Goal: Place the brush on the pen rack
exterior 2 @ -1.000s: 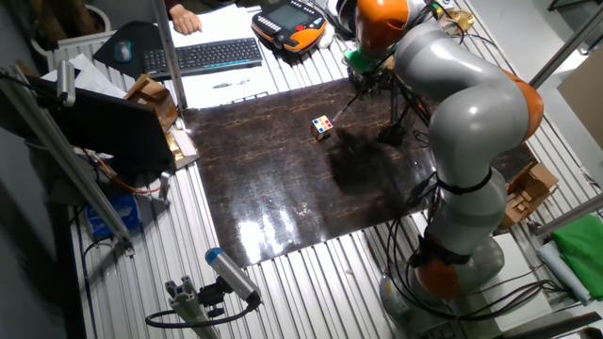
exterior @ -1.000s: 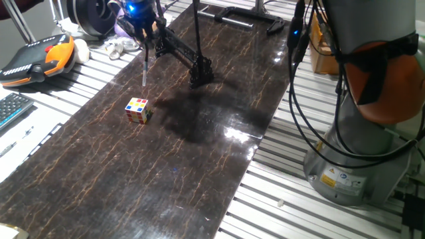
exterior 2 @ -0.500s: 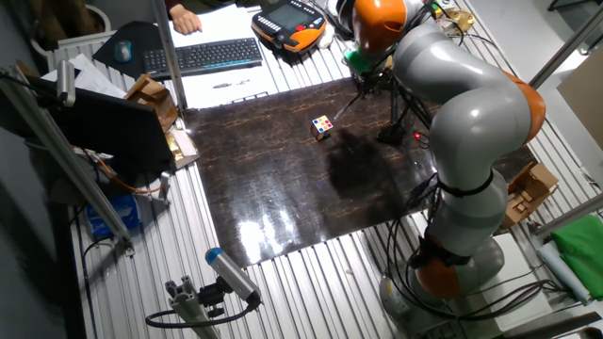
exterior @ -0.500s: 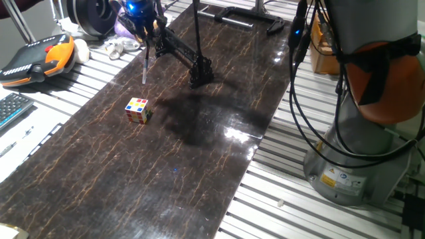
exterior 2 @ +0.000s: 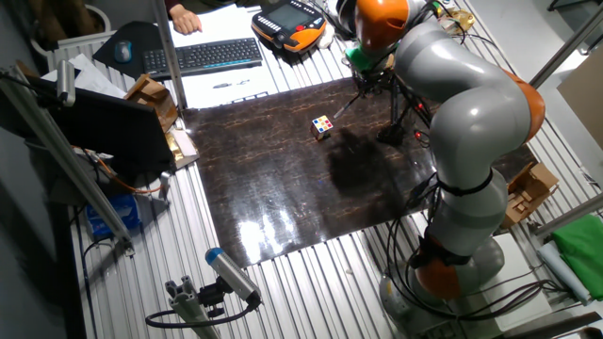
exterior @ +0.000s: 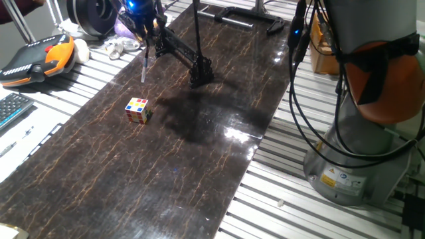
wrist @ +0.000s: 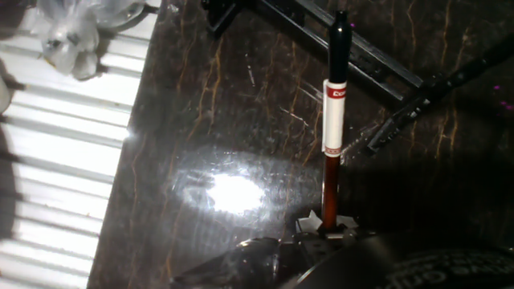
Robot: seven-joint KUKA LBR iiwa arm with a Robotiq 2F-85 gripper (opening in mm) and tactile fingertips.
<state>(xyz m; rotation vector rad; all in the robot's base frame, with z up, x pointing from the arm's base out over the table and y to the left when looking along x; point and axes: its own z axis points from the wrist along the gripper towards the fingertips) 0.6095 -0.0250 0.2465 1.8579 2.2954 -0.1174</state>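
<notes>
Gripper (exterior: 144,34) clenched on brush (wrist: 332,120), brush hanging tip-down above the dark table (exterior: 199,153), beside the rack (exterior: 182,56), cube (exterior: 138,110) nearby

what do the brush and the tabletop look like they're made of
Brush: likely wood or plastic; reddish-brown handle, glossy white labelled band, black tip. Tabletop: looks like polished dark stone or a marble-look laminate; brown veins and mirror-like glare show, which of the two is unclear.

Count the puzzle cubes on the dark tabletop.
1. The puzzle cube sits on the dark tabletop, below the hanging brush; none hidden that I can tell.
</notes>
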